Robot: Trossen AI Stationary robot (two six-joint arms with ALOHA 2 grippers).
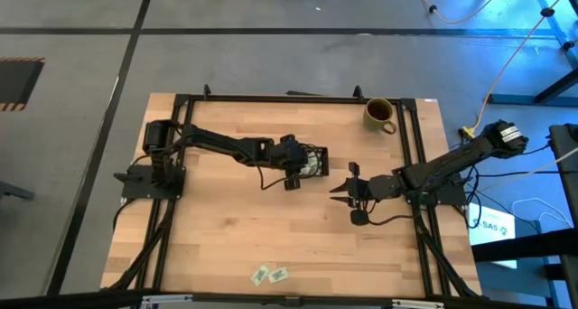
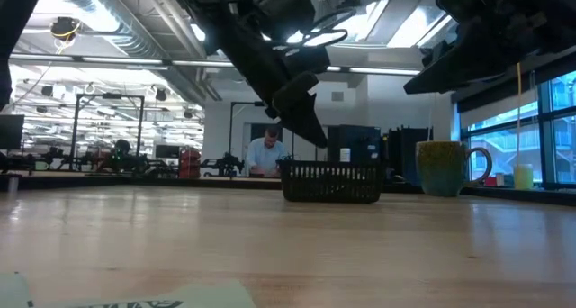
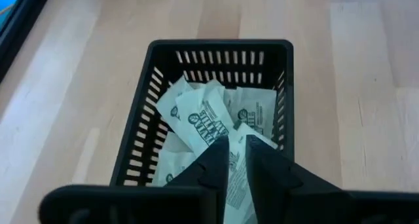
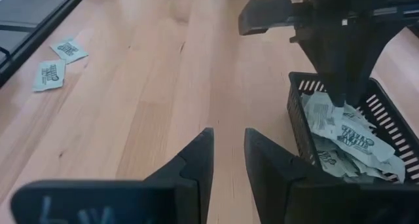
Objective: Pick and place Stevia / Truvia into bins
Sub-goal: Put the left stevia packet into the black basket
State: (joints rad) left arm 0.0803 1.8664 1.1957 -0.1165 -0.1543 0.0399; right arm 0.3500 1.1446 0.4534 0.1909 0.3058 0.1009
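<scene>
The black slotted bin (image 3: pixel 222 46) stands near the table's middle and holds a loose heap of pale green and white Stevia packets (image 3: pixel 203 116). My left gripper (image 3: pixel 237 140) points down toward the bin from its left, fingers a narrow gap apart, with a packet showing in the gap. My right gripper (image 4: pixel 228 152) hovers open and empty just to the right of the bin (image 4: pixel 298 119). Two more packets (image 1: pixel 260 275) (image 1: pixel 279 275) lie flat by the table's near edge. My left gripper has its fingertips (image 4: pixel 340 98) slanting down a little above the bin's rim, clear of the packet heap (image 4: pixel 321 112).
An olive-yellow mug (image 1: pixel 380 115) stands at the far right of the table. Bare wood lies between the bin and the two loose packets (image 4: pixel 49 74). A person (image 2: pixel 267 155) sits far behind the table.
</scene>
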